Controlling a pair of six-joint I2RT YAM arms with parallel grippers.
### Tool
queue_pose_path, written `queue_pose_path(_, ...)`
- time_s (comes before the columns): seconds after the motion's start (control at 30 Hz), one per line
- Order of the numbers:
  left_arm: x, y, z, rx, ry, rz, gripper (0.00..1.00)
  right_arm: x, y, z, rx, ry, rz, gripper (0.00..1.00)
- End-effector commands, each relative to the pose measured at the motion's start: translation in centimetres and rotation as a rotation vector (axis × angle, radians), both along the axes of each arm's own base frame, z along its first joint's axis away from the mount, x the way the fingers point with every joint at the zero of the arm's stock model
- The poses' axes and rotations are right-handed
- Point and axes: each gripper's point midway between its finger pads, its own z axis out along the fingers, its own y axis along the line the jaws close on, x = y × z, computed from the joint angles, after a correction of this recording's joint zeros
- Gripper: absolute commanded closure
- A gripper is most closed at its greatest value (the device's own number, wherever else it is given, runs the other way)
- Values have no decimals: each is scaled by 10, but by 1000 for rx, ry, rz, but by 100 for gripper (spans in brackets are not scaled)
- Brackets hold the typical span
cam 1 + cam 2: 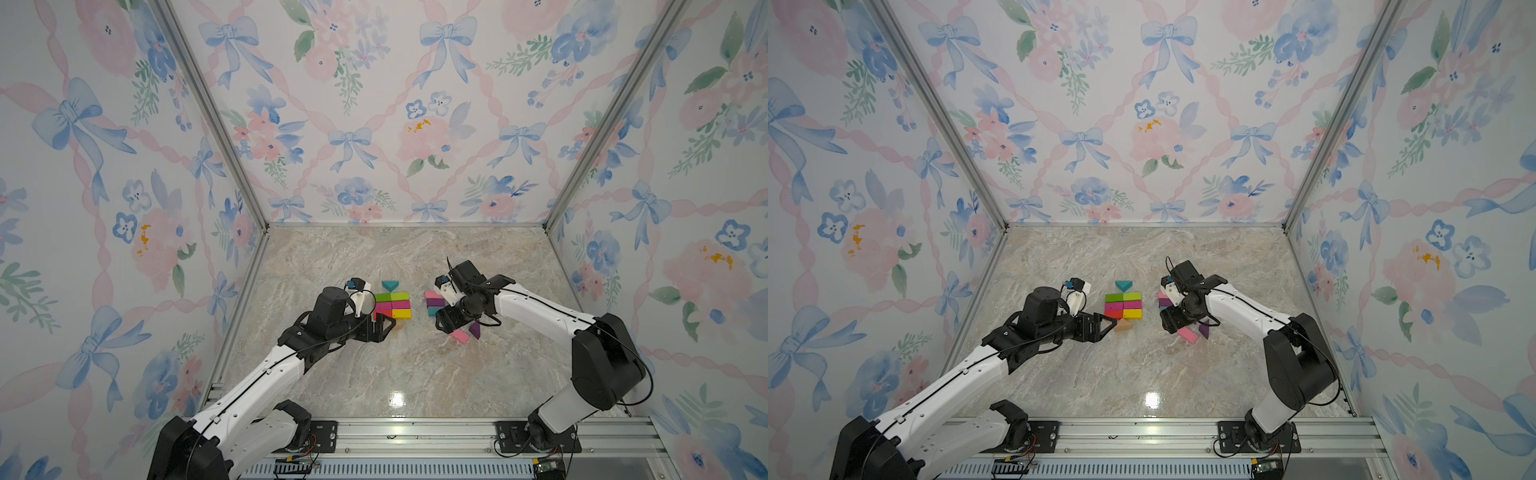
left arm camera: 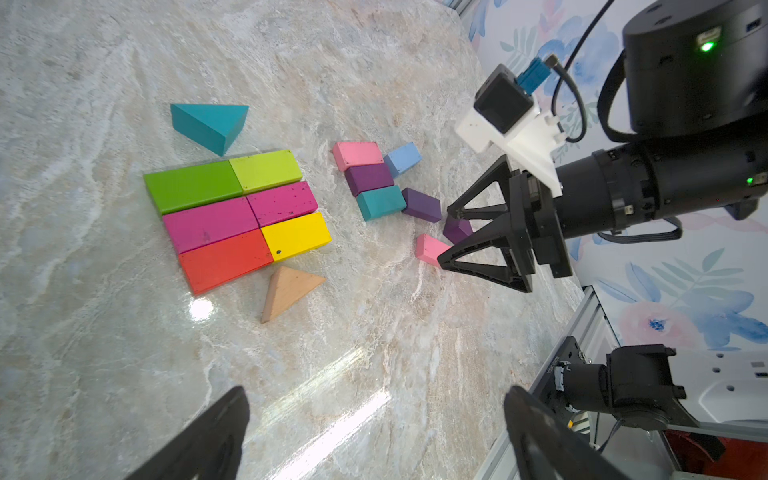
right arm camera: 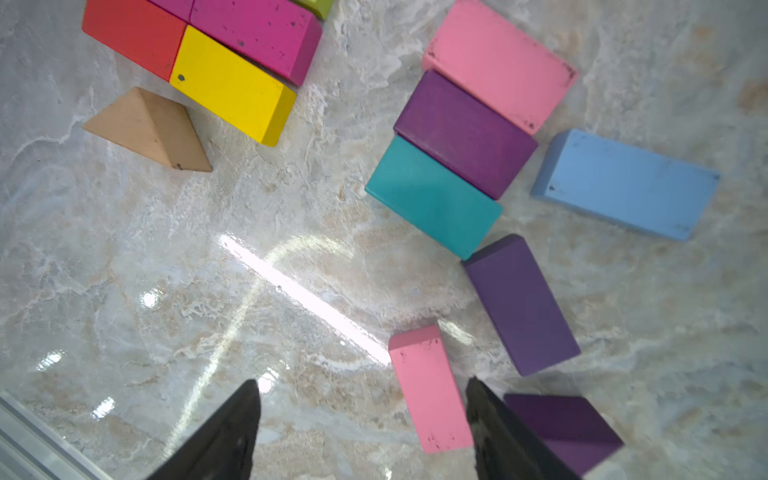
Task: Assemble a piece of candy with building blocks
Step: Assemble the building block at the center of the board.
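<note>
- right gripper (image 3: 362, 384) spread, holding nothing; small pink block (image 3: 430, 390) lies between its tips
- left gripper (image 2: 376, 392) spread wide, empty too
- 7 loose blocks (image 3: 465, 133) round the right one: 2 pink, 3 purple, 1 teal, 1 light blue
- mid tabletop (image 2: 124, 353): slab (image 2: 232, 216) of 6, plus teal wedge (image 2: 208, 122) and tan wedge (image 2: 286, 293)

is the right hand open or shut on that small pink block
Open: the right hand stands spread, with bare table between one finger and the small pink block.

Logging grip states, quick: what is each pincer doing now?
Left pincer: open, empty.
Right pincer: open over the small pink block, not gripping it.
</note>
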Motion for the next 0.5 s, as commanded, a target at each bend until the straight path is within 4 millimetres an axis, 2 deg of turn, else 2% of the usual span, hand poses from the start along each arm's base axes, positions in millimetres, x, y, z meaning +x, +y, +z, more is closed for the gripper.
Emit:
queue_pose_path(0.0, 2, -4, 2, -3, -19, 7, 2, -16, -13, -11, -8, 82, -58, 21)
queue_pose_path(0.2, 1, -15, 8, -11, -30, -19, 2, -15, -15, -22, -4, 114, -72, 21)
queue_pose_path(0.47, 2, -16, 7, -12, -30, -11, 2, -6, -15, -48, -4, 169, -77, 21)
